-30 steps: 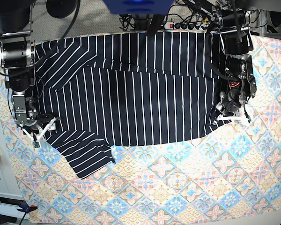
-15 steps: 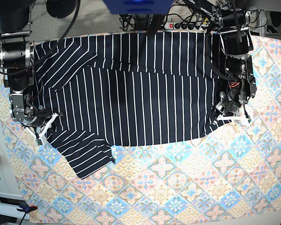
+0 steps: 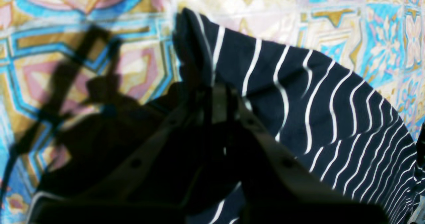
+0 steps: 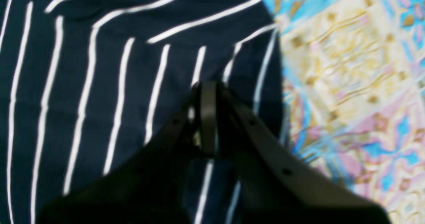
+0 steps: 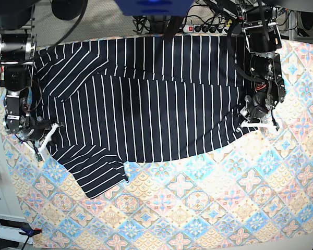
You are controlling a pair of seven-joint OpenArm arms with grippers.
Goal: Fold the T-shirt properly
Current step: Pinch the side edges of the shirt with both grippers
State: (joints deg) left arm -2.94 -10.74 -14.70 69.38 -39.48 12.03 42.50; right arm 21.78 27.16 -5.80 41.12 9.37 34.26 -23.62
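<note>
Both grippers pinch the shirt (image 5: 146,104), spread flat between them: left gripper (image 5: 258,125) at its hem corner, right gripper (image 5: 41,140) at its shoulder edge. They should lift together, evenly, keeping the cloth taut.

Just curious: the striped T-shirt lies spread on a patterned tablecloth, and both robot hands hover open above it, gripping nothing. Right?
Not quite. Both hands are shut on the T-shirt: the wrist views show the left hand and the right hand pinching its edges. The tablecloth is patterned, as you say.
</note>
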